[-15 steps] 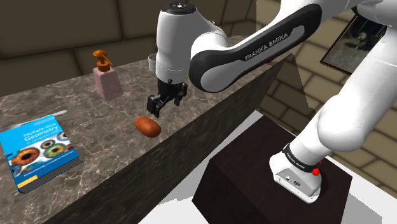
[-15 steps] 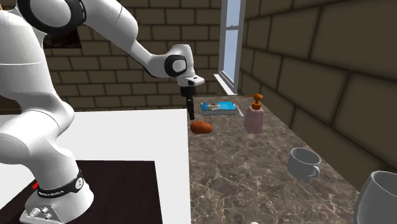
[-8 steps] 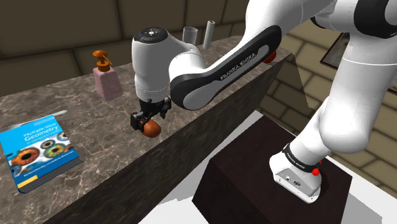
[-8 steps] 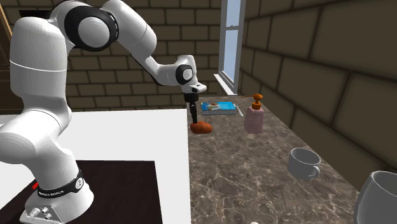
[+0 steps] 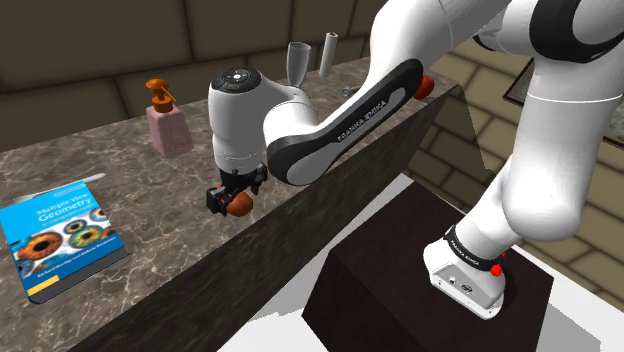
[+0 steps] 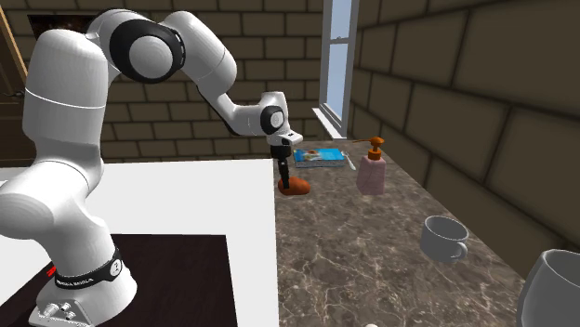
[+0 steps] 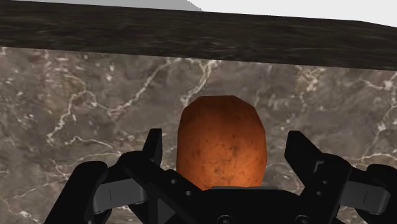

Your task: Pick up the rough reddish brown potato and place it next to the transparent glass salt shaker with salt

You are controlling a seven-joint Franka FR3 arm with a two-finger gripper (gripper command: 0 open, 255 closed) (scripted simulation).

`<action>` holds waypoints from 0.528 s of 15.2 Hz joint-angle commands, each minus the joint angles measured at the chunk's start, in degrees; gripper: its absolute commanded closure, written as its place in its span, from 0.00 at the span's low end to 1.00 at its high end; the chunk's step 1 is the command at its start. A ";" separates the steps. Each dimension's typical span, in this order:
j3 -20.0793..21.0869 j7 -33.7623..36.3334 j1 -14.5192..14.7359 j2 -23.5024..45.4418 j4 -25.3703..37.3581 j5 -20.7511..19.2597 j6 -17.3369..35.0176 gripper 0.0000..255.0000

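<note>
Wrist view: mottled reddish-brown potato [image 7: 221, 143].

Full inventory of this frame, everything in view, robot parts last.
potato: 1, reddish brown, on the counter near its front edge
soap dispenser: 1, pink with orange pump, toward the wall
book: 1, blue cover, shoulder view's left
mug: 1, grey, second exterior view's lower right
larger mug: 1, pale grey, cut by that view's corner
tall cylinder: 1, grey, counter's far end
counter: 1, dark marble
window: 1, in the brick wall
stand: 1, dark box
arm: 1, white
gripper: 1, black, open, straddling the potato without touching
</note>
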 commanded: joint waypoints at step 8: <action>-0.05 0.09 0.06 0.09 0.00 -0.10 0.09 1.00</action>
